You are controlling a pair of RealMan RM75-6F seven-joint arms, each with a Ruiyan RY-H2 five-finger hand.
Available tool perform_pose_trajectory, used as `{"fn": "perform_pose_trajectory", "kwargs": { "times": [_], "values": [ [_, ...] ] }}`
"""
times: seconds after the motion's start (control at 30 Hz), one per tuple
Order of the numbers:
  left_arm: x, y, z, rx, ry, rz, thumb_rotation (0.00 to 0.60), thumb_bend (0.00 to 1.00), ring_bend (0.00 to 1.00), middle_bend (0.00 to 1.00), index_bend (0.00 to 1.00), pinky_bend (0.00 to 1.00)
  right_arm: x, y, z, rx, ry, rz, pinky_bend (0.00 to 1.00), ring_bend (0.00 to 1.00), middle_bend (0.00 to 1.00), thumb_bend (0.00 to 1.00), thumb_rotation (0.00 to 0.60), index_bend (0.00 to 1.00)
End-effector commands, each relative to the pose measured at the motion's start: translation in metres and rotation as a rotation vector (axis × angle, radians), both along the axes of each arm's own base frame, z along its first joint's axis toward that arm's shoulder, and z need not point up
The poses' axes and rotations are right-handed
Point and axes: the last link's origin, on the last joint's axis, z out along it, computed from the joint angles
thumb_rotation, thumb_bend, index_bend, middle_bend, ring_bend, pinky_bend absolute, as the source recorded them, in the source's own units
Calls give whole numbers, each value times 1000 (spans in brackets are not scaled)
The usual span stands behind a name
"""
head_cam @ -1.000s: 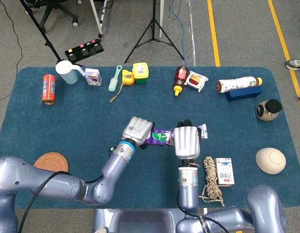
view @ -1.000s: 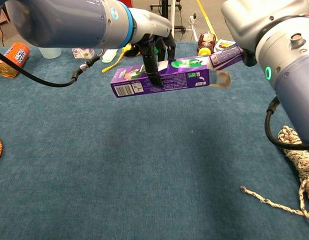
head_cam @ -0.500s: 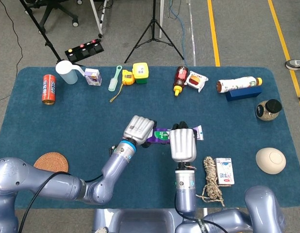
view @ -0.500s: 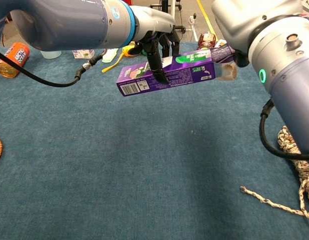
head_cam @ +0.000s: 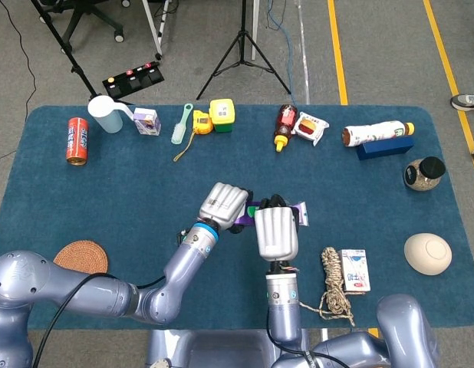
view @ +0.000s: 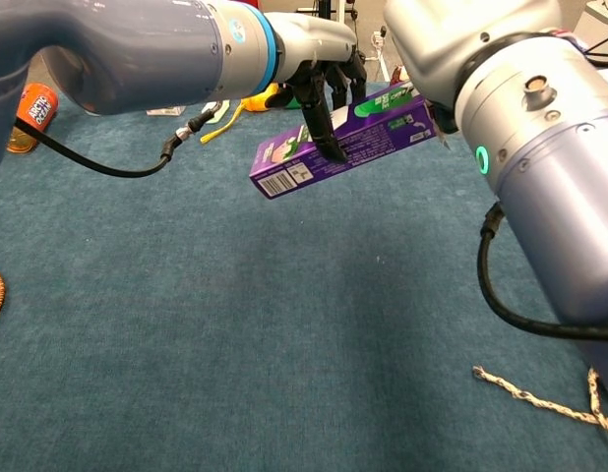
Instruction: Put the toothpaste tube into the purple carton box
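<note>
insertion step. left robot hand (view: 319, 84) grips carton (view: 334, 147) aloft, tilted. right robot hand (head_cam: 276, 232) at its 3 o'clock end; grasp state cannot be told, tube hidden. next: square carton, confirm tube seated.

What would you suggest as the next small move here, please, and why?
Probably the right hand should keep pushing along the box's axis. The left hand holds the purple carton box clear of the table, tilted, with its barcode end lower. The right hand covers the far end, so I cannot tell how much toothpaste tube remains outside.
</note>
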Motion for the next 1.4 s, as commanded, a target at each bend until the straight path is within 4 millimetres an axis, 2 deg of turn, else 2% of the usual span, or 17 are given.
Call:
{"fn": "perform_pose_trajectory", "kwargs": {
  "times": [0.03, 0.13, 0.2, 0.23, 0.3, 0.4, 0.53, 0.6, 0.93, 1.1, 1.4],
  "values": [
    [-1, 0, 0, 2, -4, 0, 600, 304, 485, 427, 580, 816, 1, 1, 0, 0, -1, 10, 937, 931, 854, 727, 600, 682],
    [-2, 1, 0, 3, -4, 2, 600, 304, 485, 427, 579, 817, 0, 1, 0, -2, -6, 16, 937, 922, 806, 665, 600, 513],
    [-2, 0, 0, 3, -2, 2, 600, 304, 485, 427, 580, 816, 0, 1, 0, 3, -21, 23, 934, 901, 668, 541, 600, 310],
    [-2, 1, 0, 3, -2, 2, 600, 304, 484, 427, 580, 817, 0, 1, 0, 5, -21, 26, 931, 891, 605, 478, 600, 250],
    [-2, 1, 1, 4, -2, 4, 600, 304, 484, 427, 580, 817, 0, 2, 1, 7, -11, 34, 923, 868, 428, 285, 600, 108],
    [-2, 1, 0, 5, -3, 5, 600, 304, 485, 427, 580, 817, 2, 3, 5, 8, -18, 47, 921, 859, 278, 149, 600, 13],
    [-3, 1, -2, 3, -2, 8, 600, 304, 485, 427, 580, 816, 5, 4, 11, -3, -36, 74, 915, 858, 168, 25, 600, 0],
    [-3, 0, -3, 2, 0, 7, 600, 305, 485, 427, 580, 817, 7, 3, 16, -19, -47, 93, 911, 858, 143, 2, 600, 0],
    [-5, 2, 0, 3, -12, 12, 600, 304, 485, 427, 580, 816, -1, -6, 41, -78, -39, 88, 899, 851, 138, 0, 600, 0],
    [-12, 7, 5, 12, -8, 12, 600, 305, 485, 427, 580, 816, -23, -20, 62, -133, -10, 65, 897, 853, 139, 4, 600, 0],
    [-32, 16, 9, 98, 163, -67, 600, 305, 484, 427, 580, 816, -92, -49, 76, -104, -4, -8, 866, 835, 151, 3, 600, 0]
  ]
}}
